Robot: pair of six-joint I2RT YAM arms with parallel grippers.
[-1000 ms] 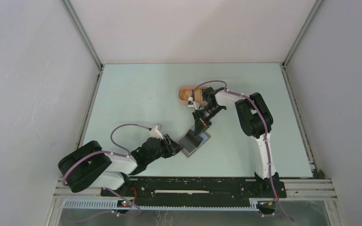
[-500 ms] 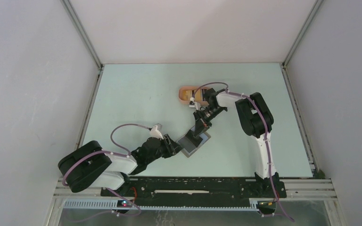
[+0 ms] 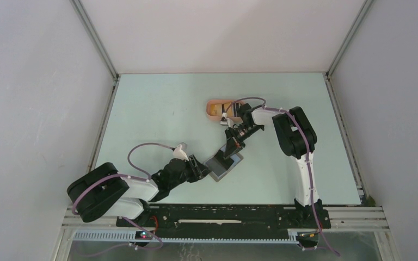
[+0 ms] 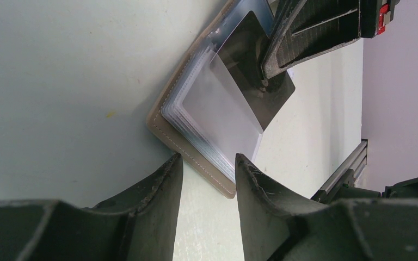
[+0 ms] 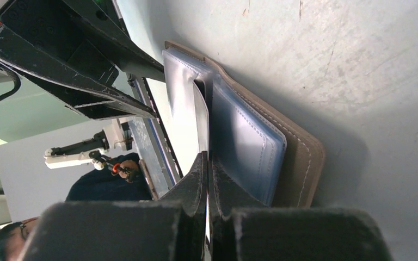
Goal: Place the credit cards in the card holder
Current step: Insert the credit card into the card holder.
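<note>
Right jaws clenched on a dark card (image 4: 242, 57), feeding it into a clear sleeve (image 4: 217, 109) of the open card holder (image 3: 224, 163) lying mid-surface (image 3: 163, 109), while left jaws sit parted at its near edge, seemingly bracing it; since a second ago the right forearm (image 3: 261, 113) has drifted slightly off the pink tray (image 3: 213, 109), holder unmoved.

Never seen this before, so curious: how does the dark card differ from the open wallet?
The dark card is one thin glossy sheet; the card holder is thicker, stacked with clear sleeves. The card is pinched in the right gripper, jaws shut; the holder lies open on the table. Both are flat rectangles.
</note>
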